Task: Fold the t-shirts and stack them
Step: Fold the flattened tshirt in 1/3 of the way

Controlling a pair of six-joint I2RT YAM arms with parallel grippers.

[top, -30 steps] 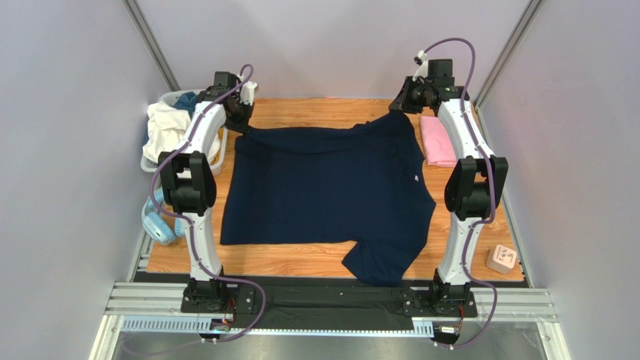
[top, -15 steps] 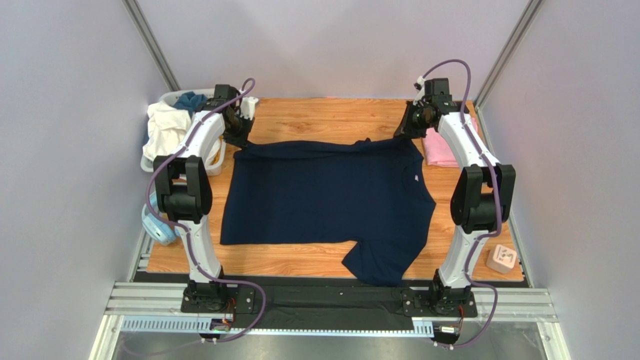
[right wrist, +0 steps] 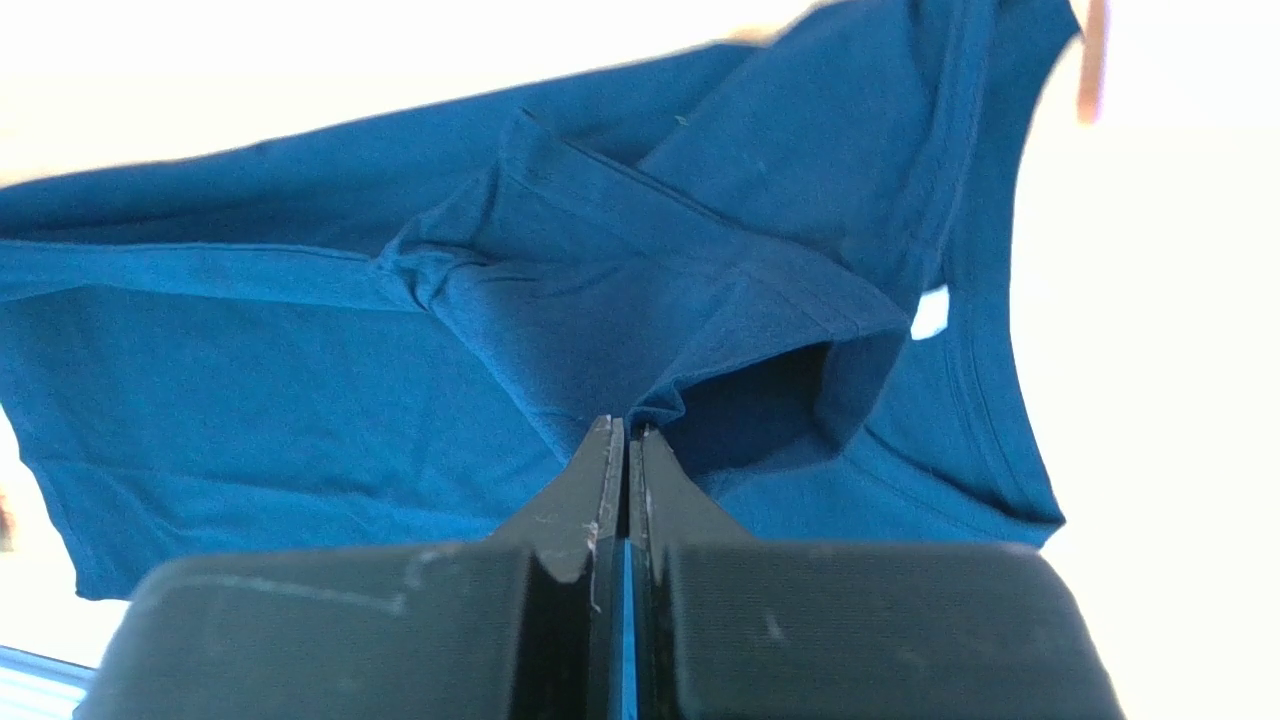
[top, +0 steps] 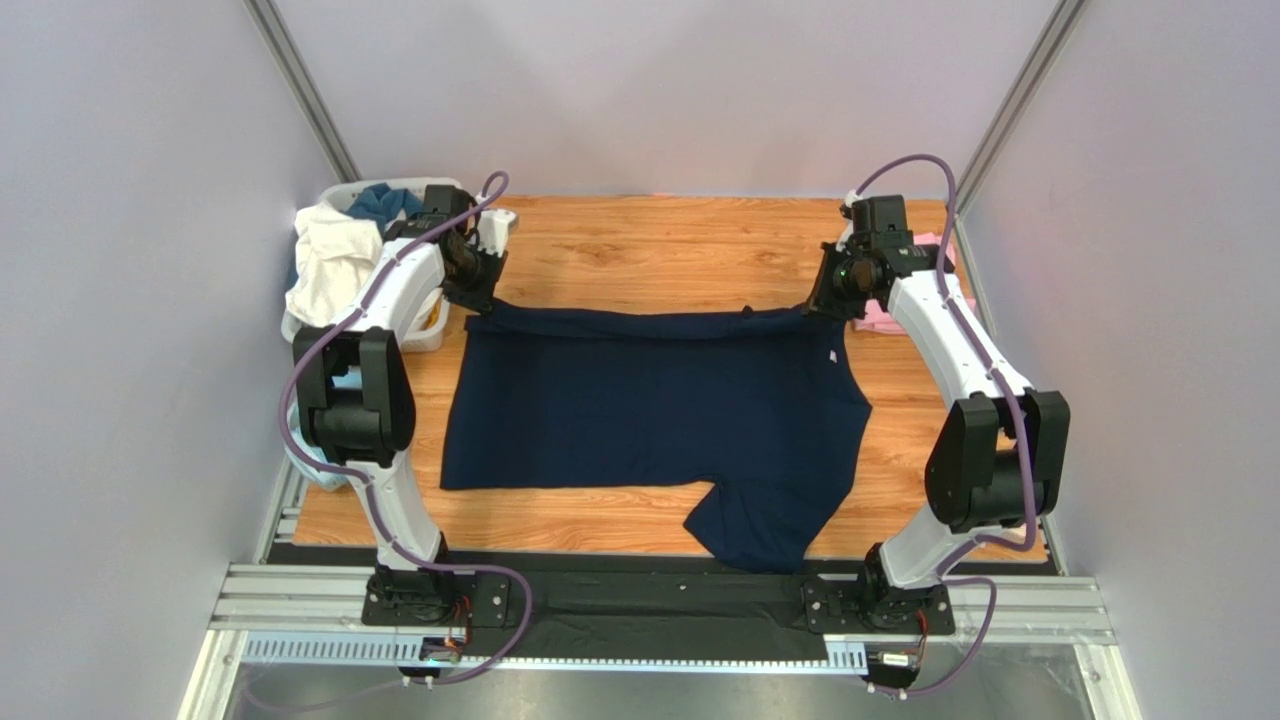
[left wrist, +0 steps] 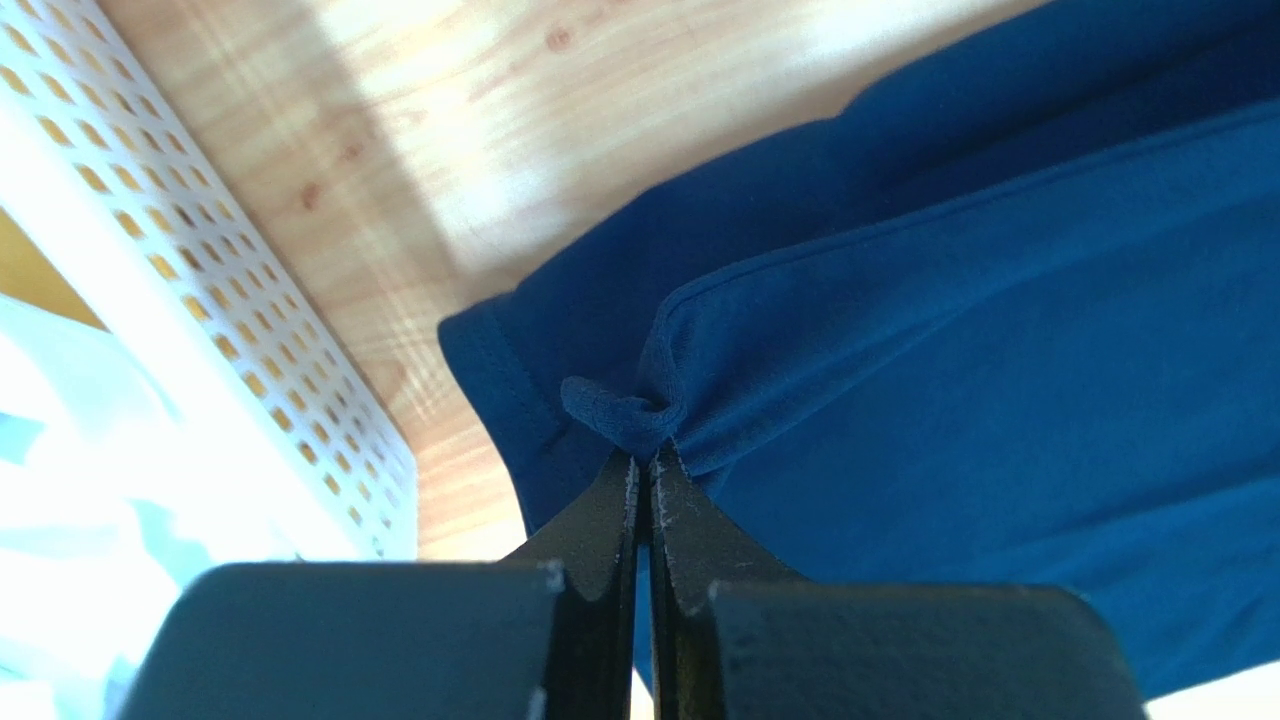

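Overhead view, both arms reaching to the far half of the wooden table (top: 661, 248). My left gripper (top: 481, 290) is pressed shut on the far left corner of the navy t-shirt (top: 646, 405). My right gripper (top: 825, 305) is pressed shut on its far right corner, beside the collar. The far edge of the shirt runs taut and nearly straight between the two pinch points. The rest of the shirt lies spread across the middle of the table, neck toward the right. One sleeve reaches the near edge of the table.

Left wrist view: my left gripper (left wrist: 646, 458) has its fingers closed together on a small bunched fold of the hem of the navy t-shirt (left wrist: 977, 345). A second layer of the same cloth lies on the wood beneath it. The perforated wall of a white basket (left wrist: 226, 285) stands just to the left.

Right wrist view: my right gripper (right wrist: 627, 428) pinches a gathered peak of the navy t-shirt (right wrist: 301, 375), with the neckline curving off to the right.

The pink t-shirt (top: 878, 318) lies at the far right of the table, mostly hidden behind my right arm. The basket (top: 349, 189) sits at the far left, holding white cloth (top: 328, 255).
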